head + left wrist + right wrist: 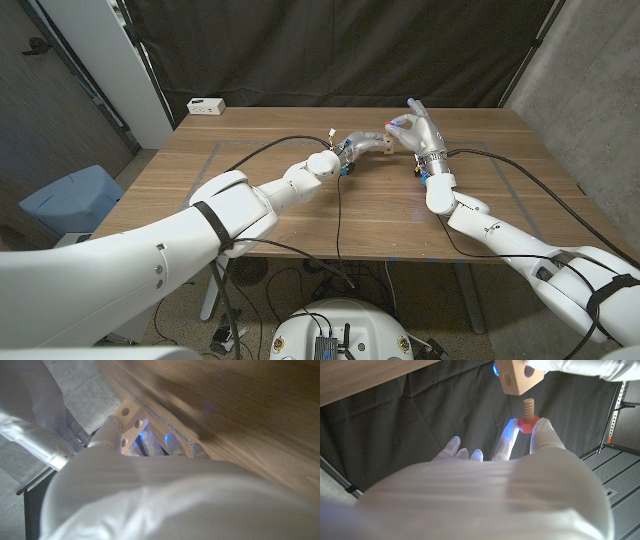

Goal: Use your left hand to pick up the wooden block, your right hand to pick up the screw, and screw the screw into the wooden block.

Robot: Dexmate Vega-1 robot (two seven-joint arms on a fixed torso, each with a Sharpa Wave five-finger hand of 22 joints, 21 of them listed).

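Wooden block point(519, 376) is gripped in the left hand point(355, 146) above the table's point(300, 215) far side, the right hand point(415, 132) pinching the screw point(528, 414) just short of it, so square the thread before twisting.

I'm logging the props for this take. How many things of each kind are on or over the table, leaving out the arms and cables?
Wooden block, held in the left hand: 1
Screw with a red head, pinched in the right hand: 1
Small white box at the table's far left corner: 1
Total: 3
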